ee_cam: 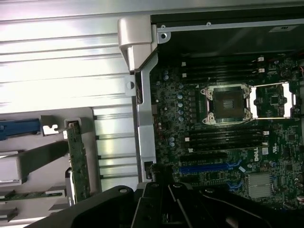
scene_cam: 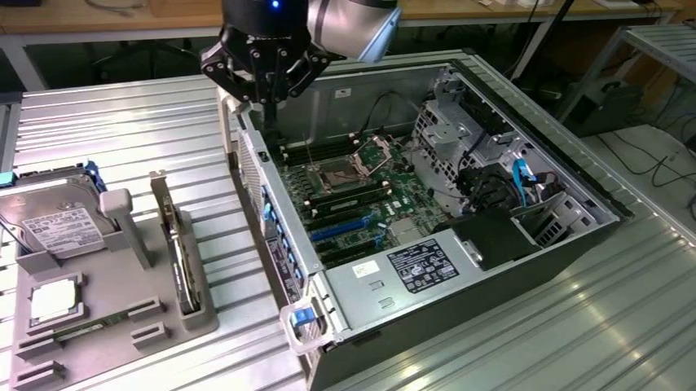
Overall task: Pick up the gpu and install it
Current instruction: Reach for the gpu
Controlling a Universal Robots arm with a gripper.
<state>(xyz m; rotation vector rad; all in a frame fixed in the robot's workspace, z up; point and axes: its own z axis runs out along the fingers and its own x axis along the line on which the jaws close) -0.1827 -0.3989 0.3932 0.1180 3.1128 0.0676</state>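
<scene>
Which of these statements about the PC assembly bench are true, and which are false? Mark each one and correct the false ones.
1. The gpu stands on edge in the grey holder outside the computer case. True.
2. The gripper is holding the gpu. False: it is shut on nothing and hangs over the case's wall.
3. The case lies open, with the motherboard showing. True.
4. The hard drive sits inside the case. False: it rests on the grey holder, at the exterior view's left.
</scene>
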